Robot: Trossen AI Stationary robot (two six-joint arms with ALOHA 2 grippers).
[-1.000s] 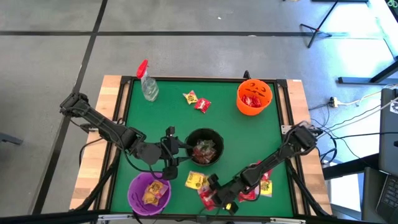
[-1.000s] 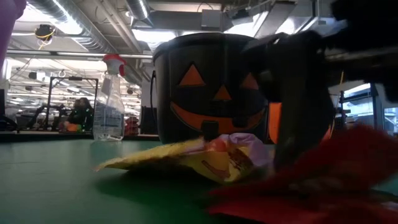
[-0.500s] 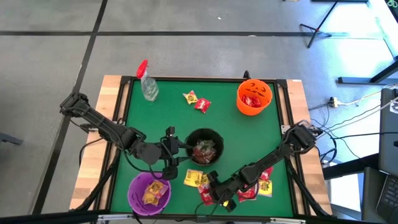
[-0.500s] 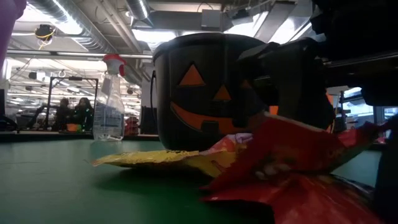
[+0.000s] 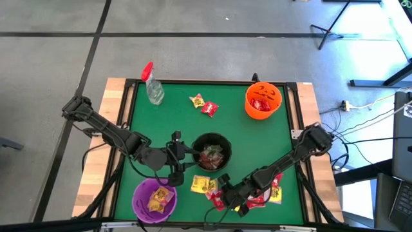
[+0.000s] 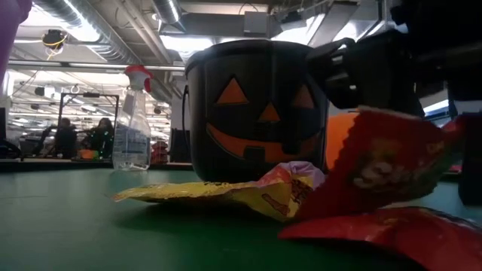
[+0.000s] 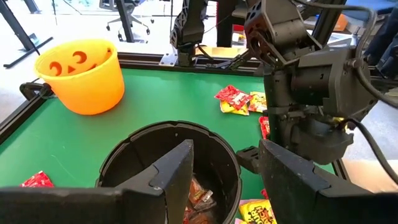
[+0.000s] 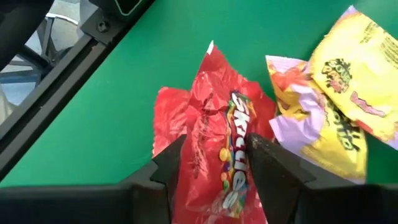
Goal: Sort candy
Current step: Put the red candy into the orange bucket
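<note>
While the right end effector (image 5: 221,198) sits low at the near edge of the green counter (image 5: 257,142), its two fingers (image 8: 163,167) are squeezed on a red candy packet (image 8: 221,155) and hold it up a little off the counter, as the low view shows. Just beside it lie yellow candy packets (image 5: 202,185), one with a bit of purple on it, and more red and yellow packets (image 5: 270,193) lie under the right arm. At the near left corner stands a purple bowl (image 5: 138,201) with yellow candy inside. A little farther in, the left end effector (image 5: 178,156) hangs just beside the black pumpkin bucket (image 5: 212,152) in the middle of the counter. Its fingers (image 7: 177,171) are apart and hold nothing. The black bucket has a mix of candy in it. Farther back, one yellow and one red packet (image 5: 203,104) lie side by side on the green. At the far right corner stands an orange pumpkin bucket (image 5: 264,98) with red candy inside. At the far left stands a clear spray bottle (image 5: 152,86) with a red top. Beyond the counter, the low view shows people sitting far off in the room.
</note>
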